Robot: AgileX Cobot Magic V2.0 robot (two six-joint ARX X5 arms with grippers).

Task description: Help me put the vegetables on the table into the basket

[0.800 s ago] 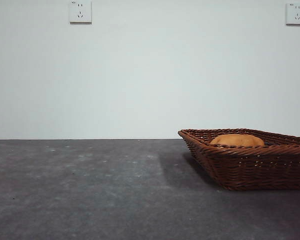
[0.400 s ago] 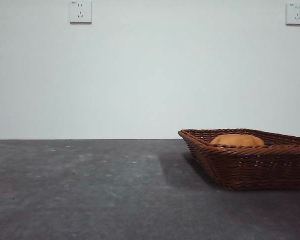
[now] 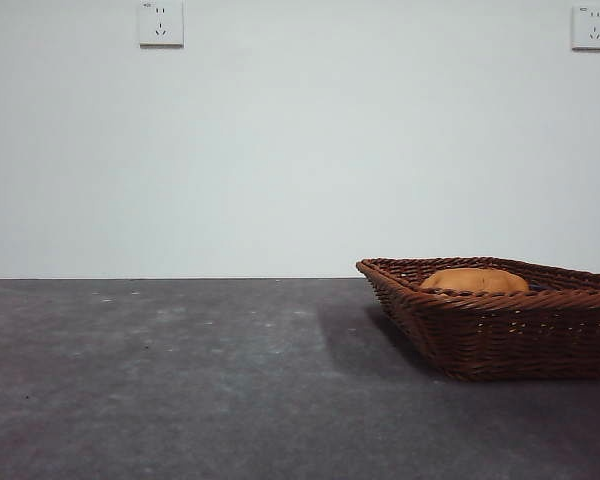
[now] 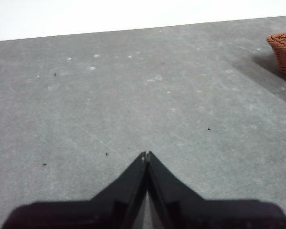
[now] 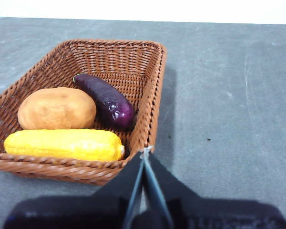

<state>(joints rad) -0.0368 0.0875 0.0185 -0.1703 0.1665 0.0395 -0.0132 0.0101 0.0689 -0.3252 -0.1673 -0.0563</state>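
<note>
The reddish-brown wicker basket (image 3: pixel 500 335) stands on the dark grey table (image 3: pixel 180 380) at the right of the front view. In the right wrist view the basket (image 5: pixel 150 86) holds the yellow corn cob (image 5: pixel 64 144), the orange-brown potato (image 5: pixel 56 108) and the dark purple eggplant (image 5: pixel 105 100). Only the potato's top (image 3: pixel 474 280) shows over the rim in the front view. My right gripper (image 5: pixel 145 152) is shut and empty, just outside the basket's near corner. My left gripper (image 4: pixel 146 155) is shut and empty over bare table, with a basket corner (image 4: pixel 283 47) far off.
Two wall sockets (image 3: pixel 160 22) (image 3: pixel 592 26) sit high on the white wall behind the table. Neither arm shows in the front view. Bare speckled table lies left of the basket.
</note>
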